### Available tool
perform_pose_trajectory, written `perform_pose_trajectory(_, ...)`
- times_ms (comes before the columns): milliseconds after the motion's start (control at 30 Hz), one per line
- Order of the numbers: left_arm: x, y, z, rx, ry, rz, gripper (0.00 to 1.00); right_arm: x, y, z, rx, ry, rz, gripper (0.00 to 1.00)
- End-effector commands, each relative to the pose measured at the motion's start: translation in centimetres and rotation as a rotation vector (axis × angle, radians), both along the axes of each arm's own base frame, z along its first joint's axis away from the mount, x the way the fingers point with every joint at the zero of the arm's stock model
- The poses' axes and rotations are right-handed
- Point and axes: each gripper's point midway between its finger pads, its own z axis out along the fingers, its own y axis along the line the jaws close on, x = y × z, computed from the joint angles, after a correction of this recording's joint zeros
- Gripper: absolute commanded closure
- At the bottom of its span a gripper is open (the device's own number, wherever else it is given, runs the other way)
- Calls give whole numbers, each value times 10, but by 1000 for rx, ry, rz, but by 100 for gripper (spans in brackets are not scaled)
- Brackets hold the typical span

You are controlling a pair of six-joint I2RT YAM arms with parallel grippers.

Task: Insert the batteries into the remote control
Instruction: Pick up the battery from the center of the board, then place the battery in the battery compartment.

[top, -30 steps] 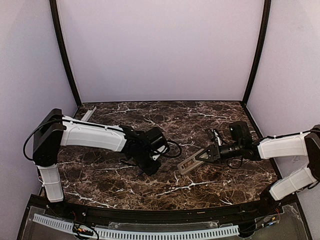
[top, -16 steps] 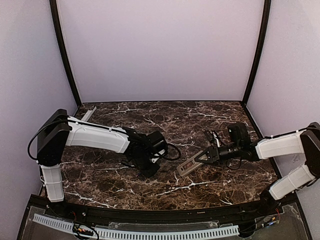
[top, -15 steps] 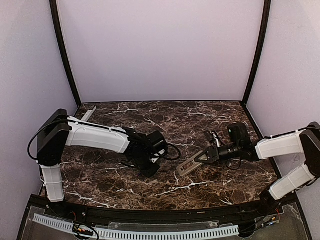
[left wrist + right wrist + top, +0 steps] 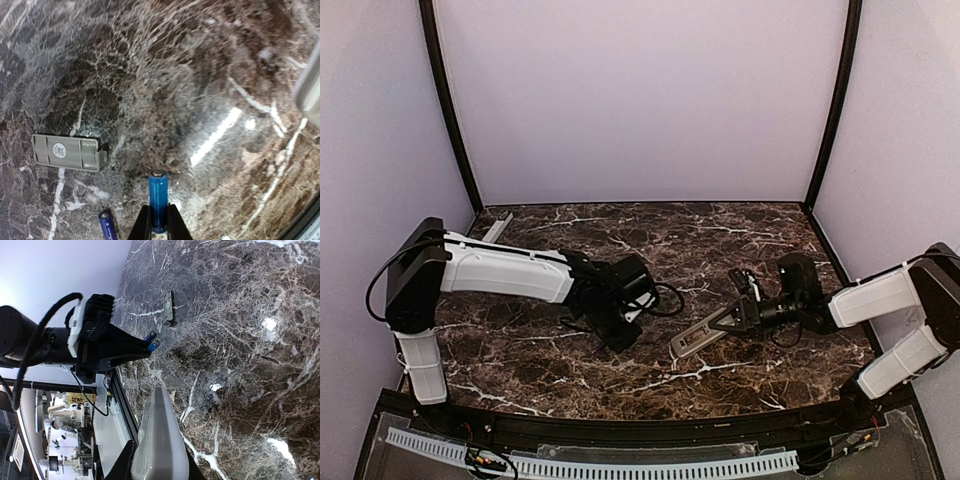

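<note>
A blue battery stands between the fingertips of my left gripper, which is shut on its lower end. A second battery lies on the marble just to the left. In the top view my left gripper hangs low over the table's middle left. My right gripper is shut on the remote control, which slants down toward the table. In the right wrist view the remote control shows as a pale grey body pointing at the left gripper and its battery.
A grey battery cover lies flat on the marble left of the batteries, and the right wrist view shows the cover beyond the left gripper. A narrow pale bar rests at the far left corner. Black posts and lilac walls enclose the table.
My left gripper's jaws have closed in on the battery. The right arm has sunk slightly, bringing the remote control lower and a little toward the front.
</note>
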Motion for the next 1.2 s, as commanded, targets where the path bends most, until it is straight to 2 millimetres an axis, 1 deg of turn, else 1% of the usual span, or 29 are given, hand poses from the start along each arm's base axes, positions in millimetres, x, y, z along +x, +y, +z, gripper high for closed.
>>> perform_pose_trajectory(0, -19, -30, 72, -186, -48, -116, 100, 0, 3, 15, 99, 0, -11, 100)
perform_pose_trajectory(133, -30, -42, 95, -252, -36, -160, 99, -4, 6, 20, 144, 16, -13, 100)
perform_pose_trajectory(300, -41, -55, 108, -275, -33, -221, 98, -10, 13, 24, 171, 38, -7, 100)
perform_pose_trajectory(333, -40, -58, 113, -284, -38, -226, 98, -11, 15, 24, 175, 43, -7, 100)
perform_pose_trajectory(367, -42, -59, 111, -278, -32, -231, 98, -13, 16, 25, 181, 44, -5, 100)
perform_pose_trajectory(400, -42, -62, 115, -283, -34, -234, 98, -14, 18, 26, 187, 45, -1, 100)
perform_pose_trajectory(467, -43, -63, 115, -277, -33, -242, 98, -16, 21, 25, 195, 48, 3, 100)
perform_pose_trajectory(567, -43, -60, 110, -240, -30, -252, 98, -20, 26, 24, 211, 52, 12, 100)
perform_pose_trajectory(600, -43, -61, 112, -238, -34, -257, 98, -21, 28, 24, 215, 55, 15, 100)
perform_pose_trajectory(833, -53, -61, 103, -177, -6, -311, 97, -23, 40, 24, 233, 65, 21, 100)
perform_pose_trajectory(1000, -59, -65, 99, -167, 8, -331, 97, -22, 43, 25, 232, 58, 12, 100)
perform_pose_trajectory(1167, -59, -64, 96, -151, 12, -333, 97, -22, 45, 25, 232, 60, 8, 100)
